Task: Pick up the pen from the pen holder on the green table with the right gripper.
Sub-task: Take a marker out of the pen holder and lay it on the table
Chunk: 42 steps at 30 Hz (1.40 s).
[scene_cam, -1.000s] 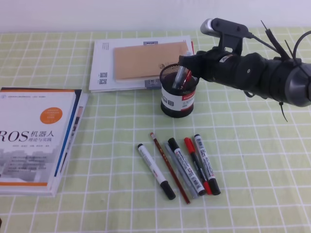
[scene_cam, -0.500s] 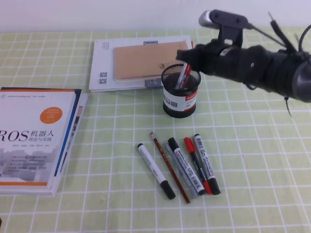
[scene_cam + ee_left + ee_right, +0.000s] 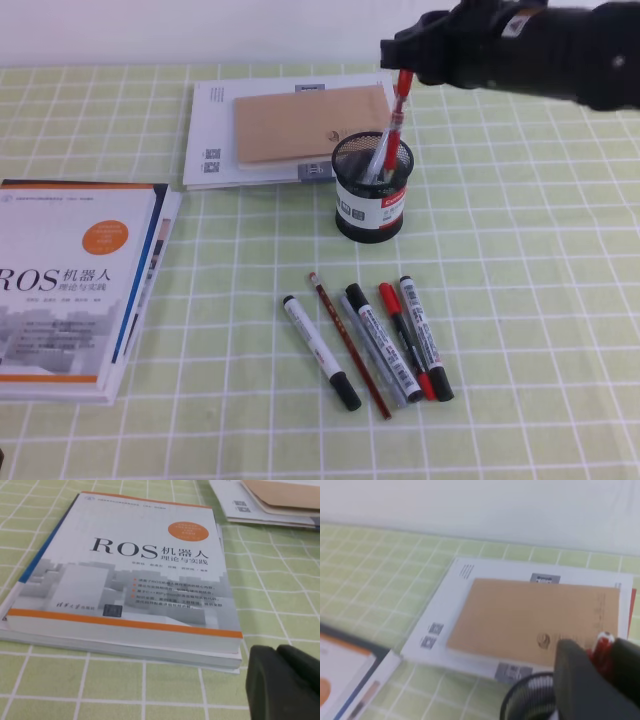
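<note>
From the exterior high view, the bulky black right gripper (image 3: 403,72) is clamped on the red top of the slim red pen (image 3: 396,118), whose lower end hangs inside the small black wire-mesh pen holder (image 3: 369,190) on the pale green gridded table (image 3: 520,300). In the left wrist view, the black left gripper (image 3: 282,682) sits beside a white ROS textbook (image 3: 142,575); I cannot tell whether its jaws are apart. In the right wrist view, blurred dark fingers (image 3: 577,672) pinch the pen's red top above the mesh rim.
</note>
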Tool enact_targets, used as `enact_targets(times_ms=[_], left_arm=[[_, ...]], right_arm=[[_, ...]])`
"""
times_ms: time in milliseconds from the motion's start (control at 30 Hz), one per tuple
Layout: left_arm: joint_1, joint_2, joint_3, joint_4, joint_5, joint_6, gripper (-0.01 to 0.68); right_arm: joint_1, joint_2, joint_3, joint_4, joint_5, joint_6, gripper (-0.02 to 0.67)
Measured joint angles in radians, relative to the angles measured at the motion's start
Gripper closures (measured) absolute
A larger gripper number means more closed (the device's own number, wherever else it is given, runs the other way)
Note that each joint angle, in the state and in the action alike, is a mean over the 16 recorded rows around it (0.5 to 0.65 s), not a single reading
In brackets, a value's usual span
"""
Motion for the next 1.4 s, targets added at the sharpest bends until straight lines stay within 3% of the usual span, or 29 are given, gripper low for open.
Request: enact_targets(times_ms=[433,800,1100,1400], left_arm=[[0.000,0.000,0.000,0.000,0.000,0.000,0.680],[0.000,0.000,0.000,0.000,0.000,0.000,0.680],[0.000,0.000,0.000,0.000,0.000,0.000,0.680],[0.000,0.000,0.000,0.000,0.000,0.000,0.680]], right_arm=[[0.019,-0.129,0.000,-0.100,0.461,0.043,0.584],[0.164,0.017,-0.037,-0.112,0.646,0.100,0.584],[0.285,0.250,-0.229,-0.135,0.734,0.122,0.585],[0.315,0.464,-0.480,-0.183,0.831,0.124,0.585]])
